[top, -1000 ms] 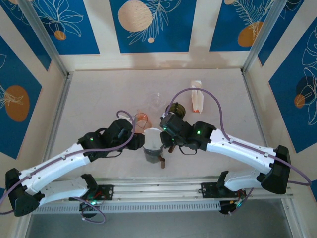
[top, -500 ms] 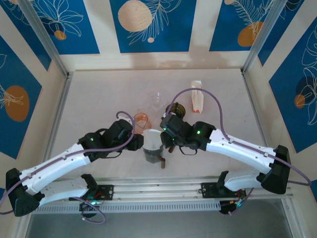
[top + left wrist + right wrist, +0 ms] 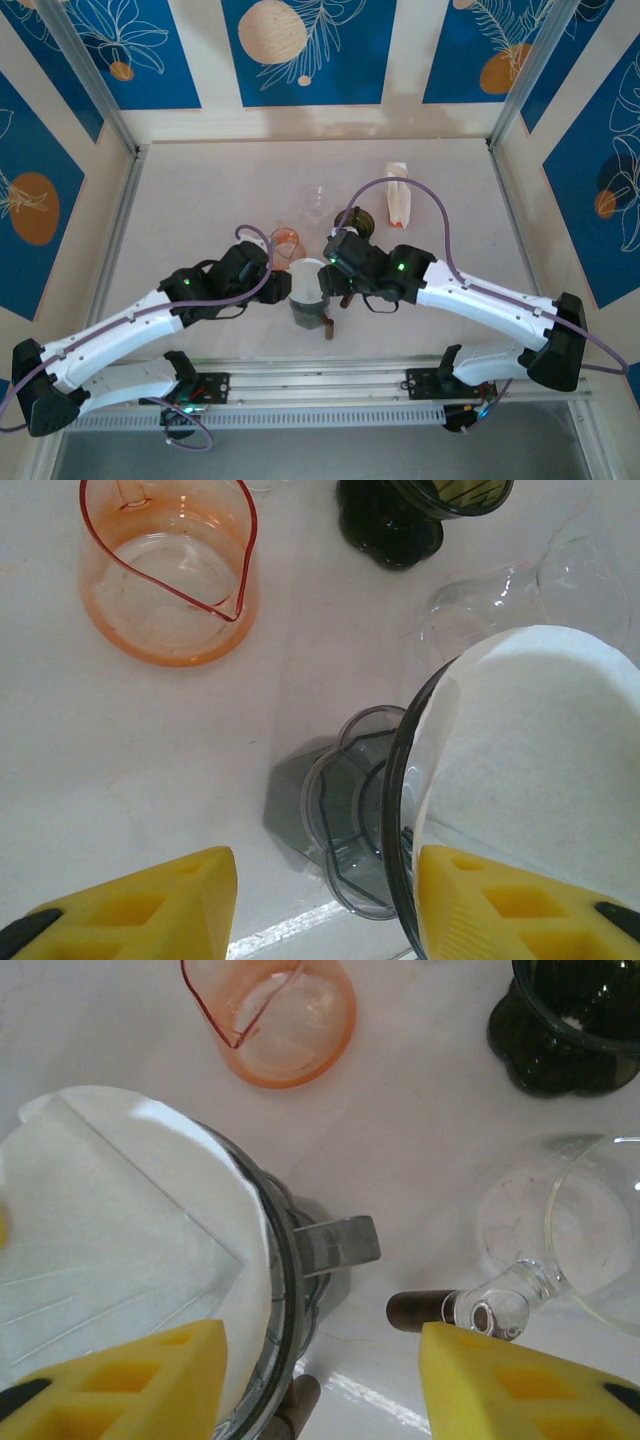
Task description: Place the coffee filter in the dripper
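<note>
The coffee filter (image 3: 308, 276) sits in the mouth of the dripper (image 3: 309, 304), which stands on the table (image 3: 200, 210) close to its near edge, about midway between the side edges. The paper's upper edge rises above the dark rim, and its cone opens upward, so its long axis is roughly upright. The left arm's fingers (image 3: 150, 900) are spread wide and grasp nothing; in the left wrist view the filter lies toward their right side, with one pad overlapping the rim and paper. I cannot tell whether that pad touches. The right arm's fingers (image 3: 520, 1380) are likewise released and empty, and from them the filter lies to the left, under the other pad. So the dripper stands between the two arms, neither clearly nearer. Judging by this, the filter looks in place or nearly so; any pressing down would have to go straight along that upright axis, or the dripper may tip.
</note>
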